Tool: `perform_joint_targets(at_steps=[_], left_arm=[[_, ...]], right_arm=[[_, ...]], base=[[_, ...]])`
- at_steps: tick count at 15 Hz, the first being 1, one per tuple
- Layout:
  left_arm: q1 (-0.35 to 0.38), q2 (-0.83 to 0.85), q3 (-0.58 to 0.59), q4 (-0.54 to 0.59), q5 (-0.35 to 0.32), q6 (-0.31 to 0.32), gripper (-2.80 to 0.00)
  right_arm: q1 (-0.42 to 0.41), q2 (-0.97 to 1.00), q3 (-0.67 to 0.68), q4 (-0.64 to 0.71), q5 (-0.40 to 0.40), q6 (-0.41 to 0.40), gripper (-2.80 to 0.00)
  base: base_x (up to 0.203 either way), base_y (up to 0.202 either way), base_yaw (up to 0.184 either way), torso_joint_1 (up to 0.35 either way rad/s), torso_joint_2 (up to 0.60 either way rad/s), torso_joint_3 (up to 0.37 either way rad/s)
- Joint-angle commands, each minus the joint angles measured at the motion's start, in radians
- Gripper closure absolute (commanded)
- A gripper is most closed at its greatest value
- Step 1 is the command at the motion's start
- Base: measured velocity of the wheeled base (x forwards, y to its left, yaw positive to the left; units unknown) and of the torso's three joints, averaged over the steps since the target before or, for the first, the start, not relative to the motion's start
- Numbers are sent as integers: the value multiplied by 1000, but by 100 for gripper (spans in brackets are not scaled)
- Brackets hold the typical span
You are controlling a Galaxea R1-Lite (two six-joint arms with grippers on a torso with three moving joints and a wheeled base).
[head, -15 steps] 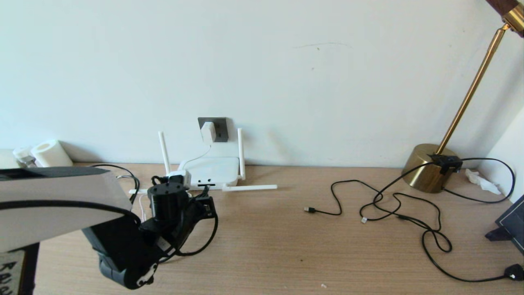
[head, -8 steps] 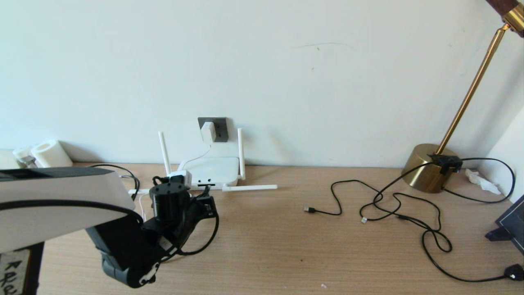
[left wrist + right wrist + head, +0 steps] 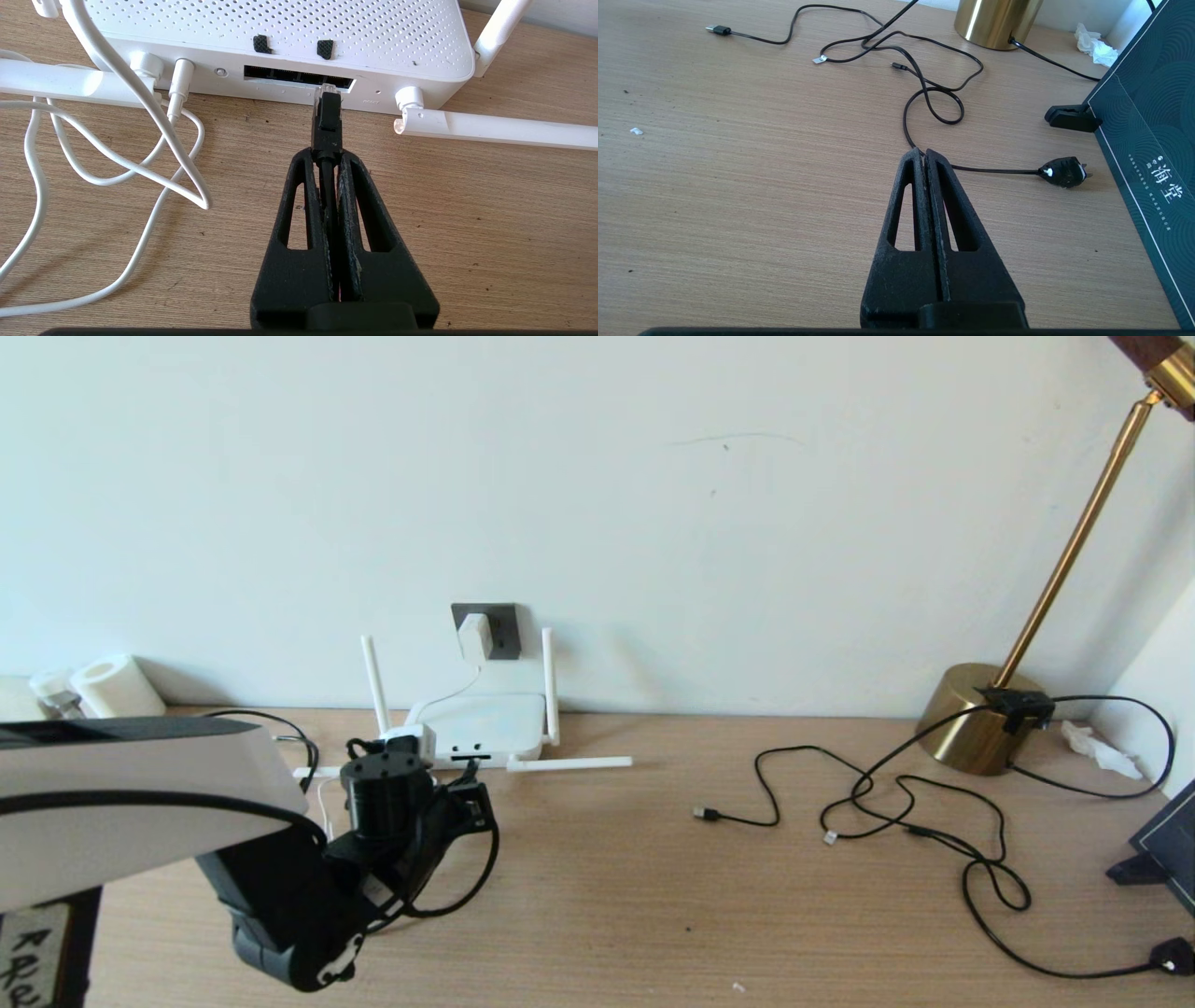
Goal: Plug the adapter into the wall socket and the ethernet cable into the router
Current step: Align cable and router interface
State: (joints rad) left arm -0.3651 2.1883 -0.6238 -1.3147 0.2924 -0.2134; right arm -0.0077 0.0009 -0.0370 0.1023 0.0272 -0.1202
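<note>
Ethernet cable (image 3: pixel 325 114) plug tip sits at router (image 3: pixel 280 42) port row on front edge, clamped in left gripper (image 3: pixel 327 158). Adapter (image 3: pixel 473 637) sits in wall socket (image 3: pixel 499 627) above router. Right gripper (image 3: pixel 923 156) pressed together, empty, over desk (image 3: pixel 738 186).

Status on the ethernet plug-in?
Left gripper shut on ethernet cable, plug tip at router port. Right gripper shut, empty. Adapter in wall socket. Nothing blocking.
</note>
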Motion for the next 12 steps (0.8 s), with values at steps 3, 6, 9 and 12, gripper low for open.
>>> perform_joint_targets(at_steps=[3, 6, 9, 12], left_arm=[[0, -2, 1, -8, 2, -1, 0], [0, -5, -1, -8, 2, -1, 0], [0, -2, 3, -8, 2, -1, 0], [0, -2, 1, -8, 2, -1, 0]], right_arm=[[0, 1, 0, 0, 0, -1, 0], [0, 1, 0, 0, 0, -1, 0], [0, 1, 0, 0, 0, -1, 0], [0, 1, 0, 0, 0, -1, 0]], base=[[0, 0, 0, 0, 0, 0], [0, 0, 0, 0, 0, 0], [0, 0, 0, 0, 0, 0], [0, 0, 0, 0, 0, 0]])
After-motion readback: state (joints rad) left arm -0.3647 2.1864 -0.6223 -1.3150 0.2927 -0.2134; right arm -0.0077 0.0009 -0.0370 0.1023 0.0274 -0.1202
